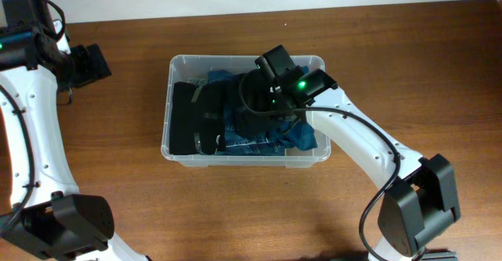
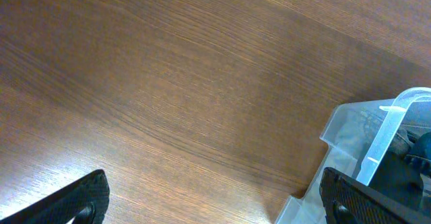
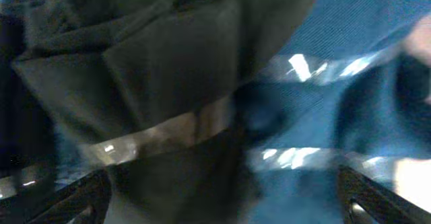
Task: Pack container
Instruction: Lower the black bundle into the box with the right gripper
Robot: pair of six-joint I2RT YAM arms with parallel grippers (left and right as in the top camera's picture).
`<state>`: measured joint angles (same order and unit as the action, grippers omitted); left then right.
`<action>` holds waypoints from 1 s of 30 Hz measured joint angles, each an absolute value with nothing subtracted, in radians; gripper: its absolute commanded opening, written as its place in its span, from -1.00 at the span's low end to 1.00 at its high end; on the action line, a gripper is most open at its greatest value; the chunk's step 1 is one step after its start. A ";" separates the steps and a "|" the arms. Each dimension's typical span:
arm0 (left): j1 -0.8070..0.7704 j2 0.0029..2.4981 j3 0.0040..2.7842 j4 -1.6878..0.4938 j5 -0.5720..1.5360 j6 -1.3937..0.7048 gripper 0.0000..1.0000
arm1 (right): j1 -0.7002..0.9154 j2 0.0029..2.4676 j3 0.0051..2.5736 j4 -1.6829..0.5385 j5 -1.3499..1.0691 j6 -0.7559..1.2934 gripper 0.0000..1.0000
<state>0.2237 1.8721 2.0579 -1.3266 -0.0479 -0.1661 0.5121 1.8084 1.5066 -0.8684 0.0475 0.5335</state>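
Observation:
The clear plastic container (image 1: 174, 153) sits at the table's middle, holding dark grey and blue folded clothes (image 1: 259, 135). My right gripper (image 1: 252, 104) is down inside the container over the clothes; its fingers (image 3: 222, 207) are spread wide, with dark cloth (image 3: 155, 62) and blue cloth (image 3: 316, 177) close beneath, nothing gripped. My left gripper (image 1: 92, 61) hangs over bare table left of the container, fingers (image 2: 215, 204) spread wide and empty. The container's corner (image 2: 350, 130) shows at the right of the left wrist view.
The wooden table (image 1: 118, 190) surrounds the container. The right arm's base (image 1: 354, 259) stands at the front right and the left arm's base (image 1: 63, 226) at the front left. A pale wall edge runs along the back.

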 measured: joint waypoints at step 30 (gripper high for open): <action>0.224 1.872 2.058 -1.327 -0.048 -0.166 0.99 | 0.588 1.976 1.613 -0.906 0.060 0.287 -0.19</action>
<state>0.2237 1.8721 2.0579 -1.3266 -0.0479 -0.1661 0.5877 1.9759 1.6131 -0.9062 0.0597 0.2871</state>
